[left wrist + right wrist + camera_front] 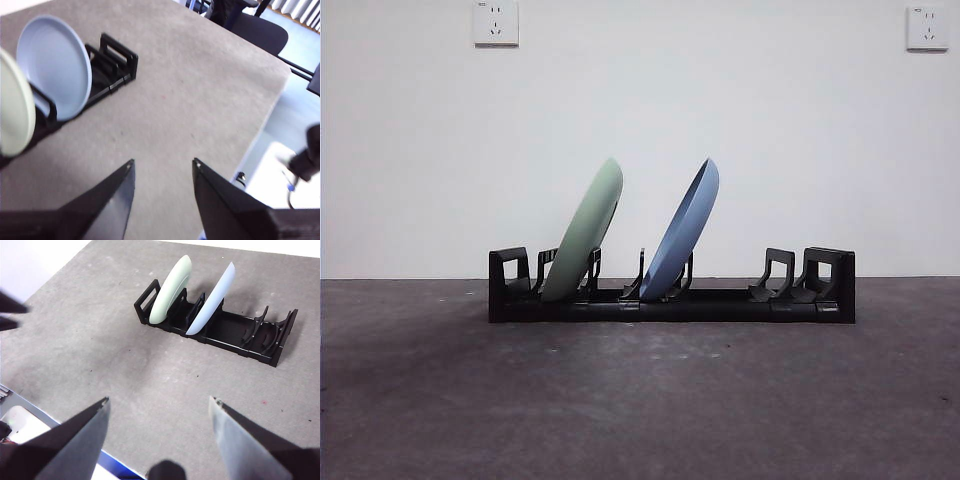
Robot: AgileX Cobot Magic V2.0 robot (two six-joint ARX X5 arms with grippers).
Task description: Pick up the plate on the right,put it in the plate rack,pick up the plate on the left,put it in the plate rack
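Note:
The plate rack (720,305) is long, low and black, and stands across the middle of the table. A pale green plate (585,232) leans in its prongs near the left end. A light blue plate (682,232) leans in the prongs beside it, toward the middle. Both plates tilt the same way. In the left wrist view the rack (112,75) holds the blue plate (55,65) and the green plate (14,112). My left gripper (163,167) is open, high above bare table. My right gripper (159,401) is open too, raised well back from the rack (235,335), green plate (170,290) and blue plate (212,297).
The rack's right half has unoccupied prongs (775,275). The table's edge (260,125) shows in the left wrist view, with a dark chair (257,30) beyond it. Two wall sockets (495,22) sit high on the white wall behind.

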